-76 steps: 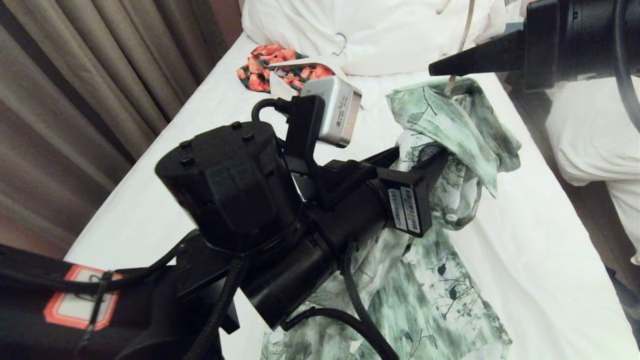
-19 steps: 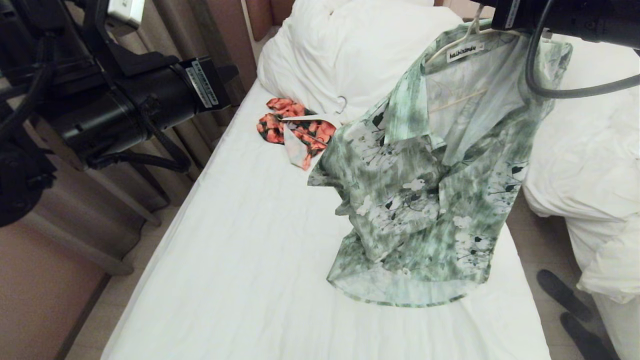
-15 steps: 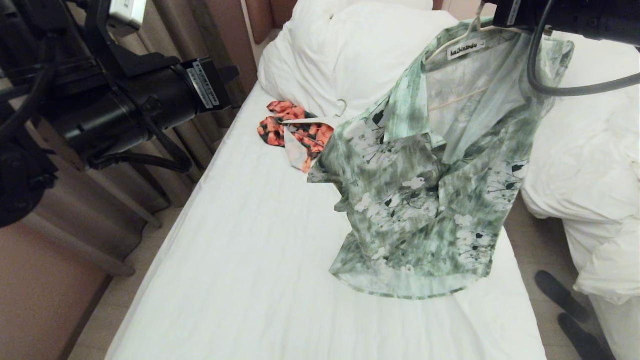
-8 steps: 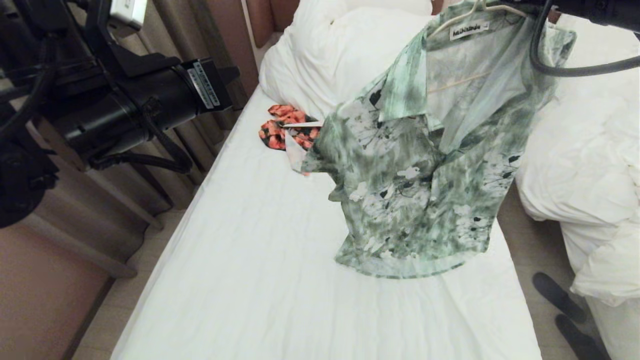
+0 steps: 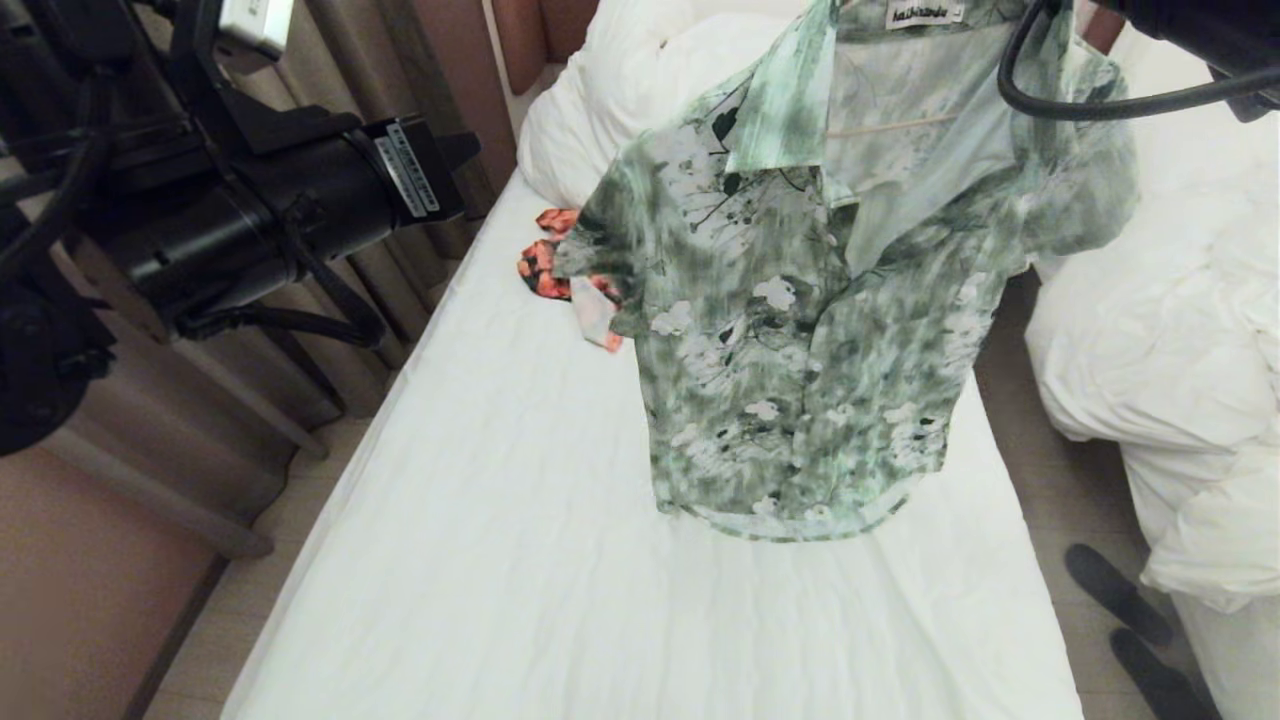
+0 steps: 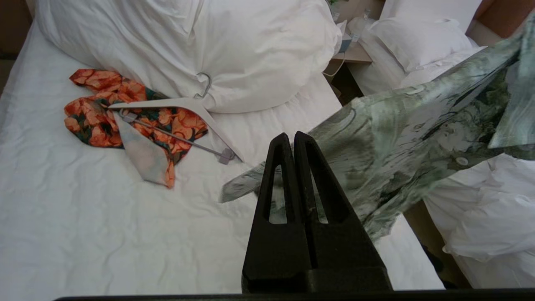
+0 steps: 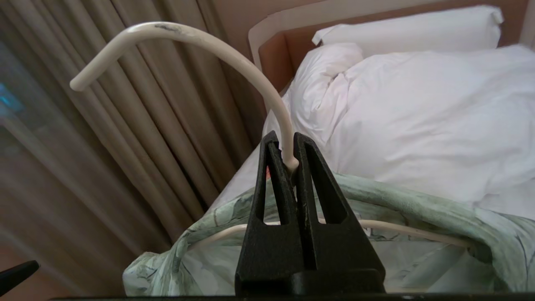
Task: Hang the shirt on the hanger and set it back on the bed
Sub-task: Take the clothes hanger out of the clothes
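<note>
Shirt (image 5: pixel 800 330) hangs at twelve o'clock over the bed (image 5: pixel 520 560), right gripper (image 7: pixel 288 167) jaws pinching the hanger (image 7: pixel 234 54) neck for laying down; left gripper (image 6: pixel 292 144) jaws pressed together, empty.

Shirt (image 5: pixel 800 330): mottled green and white, white flowers, dark leaves. Hanger (image 7: pixel 234 54): cream. Bed (image 5: pixel 500 540) sheet: plain white. Far garment (image 6: pixel 125 108): orange-red floral. Curtains (image 7: pixel 146 138): grey-brown.
</note>
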Robot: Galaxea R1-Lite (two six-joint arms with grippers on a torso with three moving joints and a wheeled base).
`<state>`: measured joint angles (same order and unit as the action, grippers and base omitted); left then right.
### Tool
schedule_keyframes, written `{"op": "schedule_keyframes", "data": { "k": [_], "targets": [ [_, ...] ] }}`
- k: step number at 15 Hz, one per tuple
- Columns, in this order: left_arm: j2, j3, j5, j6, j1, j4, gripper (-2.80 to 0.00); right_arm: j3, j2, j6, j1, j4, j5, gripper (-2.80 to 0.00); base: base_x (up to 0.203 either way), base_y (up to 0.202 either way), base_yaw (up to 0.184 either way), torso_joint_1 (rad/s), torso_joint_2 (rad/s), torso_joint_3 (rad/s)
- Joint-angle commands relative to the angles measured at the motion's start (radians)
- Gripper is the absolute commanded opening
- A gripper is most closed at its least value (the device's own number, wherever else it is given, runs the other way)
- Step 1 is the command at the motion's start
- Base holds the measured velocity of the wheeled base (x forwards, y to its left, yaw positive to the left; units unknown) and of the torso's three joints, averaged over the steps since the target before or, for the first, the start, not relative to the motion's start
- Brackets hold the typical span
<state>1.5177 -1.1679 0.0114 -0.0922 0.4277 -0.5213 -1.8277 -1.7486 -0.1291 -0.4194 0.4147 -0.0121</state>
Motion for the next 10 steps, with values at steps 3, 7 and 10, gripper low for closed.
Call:
{"op": "schedule_keyframes", "data": {
  "k": [3, 7, 10],
  "targets": [
    [-0.002, -0.003, 0.001, -0.001, 0.001, -0.003, -2.8, -0.014, 0.004, -0.119, -0.002, -0.05, 0.101, -2.8, 0.0, 0.0, 0.0, 0.0, 0.0, 0.0],
    [-0.004, -0.003, 0.001, -0.001, 0.0, -0.005, -2.8, -0.066, 0.01, -0.15, 0.032, -0.181, 0.197, -2.8, 0.0, 0.0, 0.0, 0.0, 0.0, 0.0],
    [-0.005, -0.004, 0.001, -0.001, 0.0, -0.005, -2.8, -0.112, -0.007, -0.149, 0.035, -0.188, 0.189, -2.8, 0.0, 0.0, 0.0, 0.0, 0.0, 0.0]
  ]
}}
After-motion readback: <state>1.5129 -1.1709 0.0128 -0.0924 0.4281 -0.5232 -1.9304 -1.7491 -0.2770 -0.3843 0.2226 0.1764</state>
